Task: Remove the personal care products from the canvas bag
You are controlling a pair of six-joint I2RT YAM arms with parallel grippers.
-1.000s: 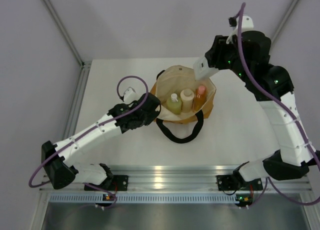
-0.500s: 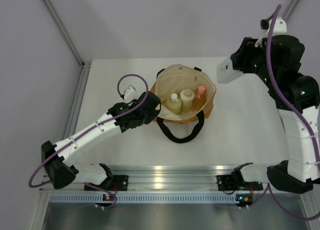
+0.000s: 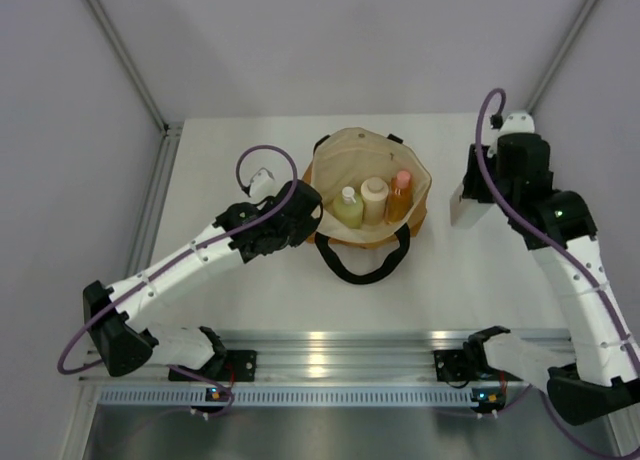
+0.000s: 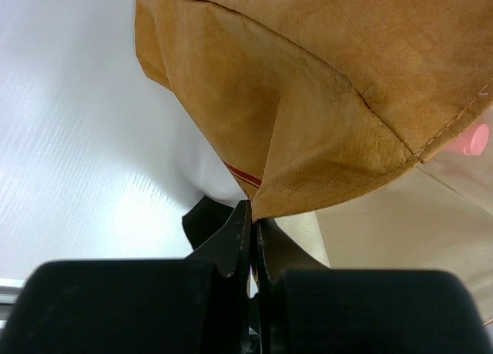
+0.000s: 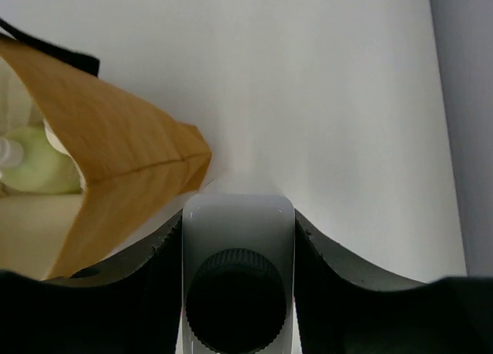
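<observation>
The mustard-tan canvas bag [image 3: 350, 165] stands open at the table's middle, its black handle [image 3: 362, 270] lying in front. Inside stand a yellow-green bottle [image 3: 349, 208], a cream-beige bottle [image 3: 374, 199] and an orange bottle with a pink cap [image 3: 400, 196]. My left gripper [image 3: 303, 212] is shut on the bag's left rim; the wrist view shows the fabric [image 4: 323, 100] pinched at the closed fingertips [image 4: 243, 215]. My right gripper [image 3: 470, 202] is shut on the white bottle with dark cap [image 5: 237, 269], held well above the table right of the bag [image 5: 115, 150].
White table [image 3: 250, 290] with an aluminium rail at the near edge [image 3: 330, 350]. Grey walls close off the back and sides. The right arm's purple cable loops above its wrist [image 3: 485, 110].
My right arm has swung from above the bag out to the right and down, carrying the white bottle. The left gripper has stayed on the bag's rim.
</observation>
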